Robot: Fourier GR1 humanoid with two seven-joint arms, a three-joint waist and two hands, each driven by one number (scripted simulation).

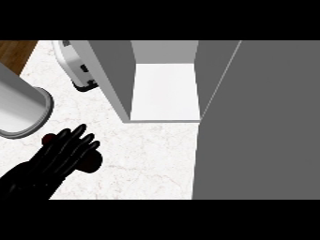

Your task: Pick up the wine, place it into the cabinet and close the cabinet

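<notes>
Head view, left to right. Grey-white cylindrical container stands on the counter at the upper left. Below it, black hand (64, 152), which one I cannot tell, lies over the dark red wine (93, 161); fingers fairly straight, closure around the bottle not visible. Likely settling for a grasp. Up and right of the hand, the cabinet (166, 91) stands open, shelf bare to receive it. Farther right, its door (266, 122) is swung wide.
</notes>
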